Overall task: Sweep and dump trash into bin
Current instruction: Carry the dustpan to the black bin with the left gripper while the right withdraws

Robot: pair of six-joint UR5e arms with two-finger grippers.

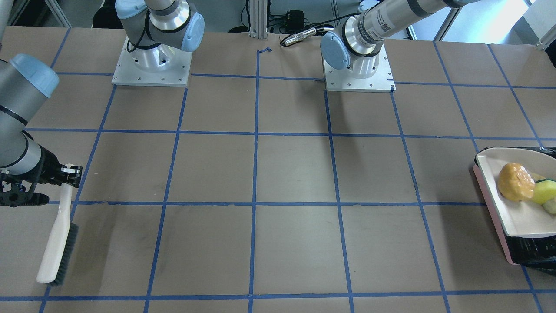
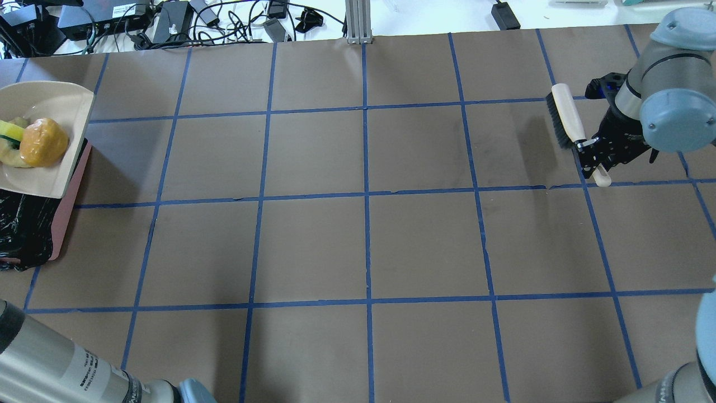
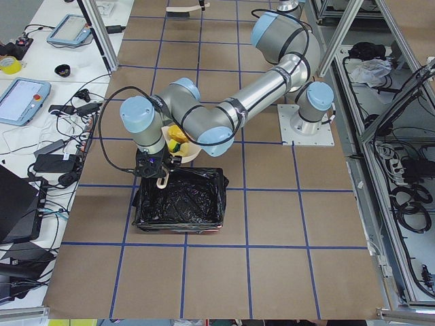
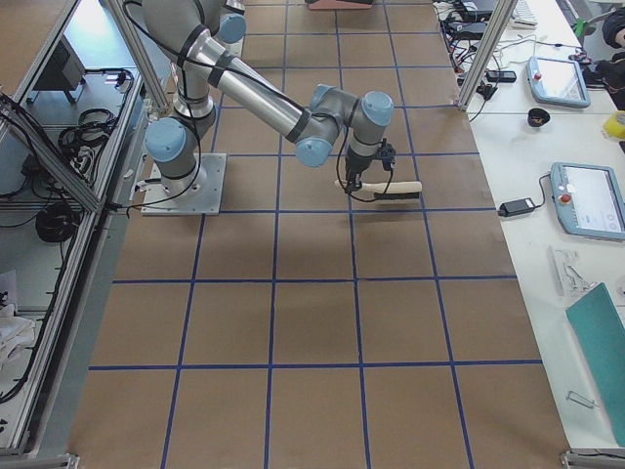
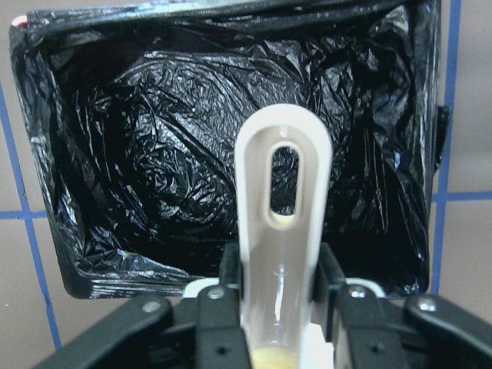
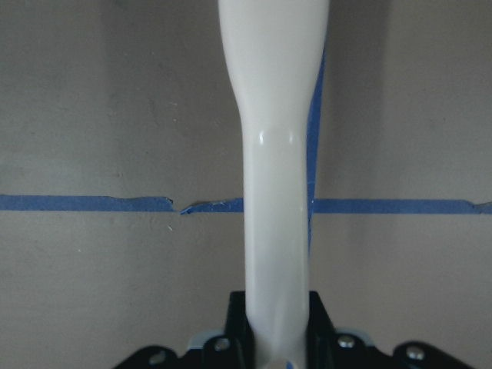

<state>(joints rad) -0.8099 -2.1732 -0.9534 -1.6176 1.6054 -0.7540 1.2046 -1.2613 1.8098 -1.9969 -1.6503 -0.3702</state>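
My left gripper (image 5: pixel 280 270) is shut on the handle of a beige dustpan (image 2: pixel 53 168), holding it over the edge of the bin. The pan carries the trash: a golden-brown lump (image 2: pixel 43 141), a yellow-green sponge piece (image 1: pixel 545 191) and a pale rind (image 2: pixel 12 160). The bin (image 5: pixel 154 169) is pink-walled (image 2: pixel 70 196) with a crinkled black bag, and its inside shows only the bag. My right gripper (image 2: pixel 593 154) is shut on the handle of a white brush (image 2: pixel 566 115) with dark bristles, far across the table.
The brown table (image 2: pixel 363 240) is marked with a blue tape grid. Both arm bases (image 1: pixel 358 69) stand at its robot-side edge. Cables and power bricks (image 2: pixel 179 17) lie beyond the far edge.
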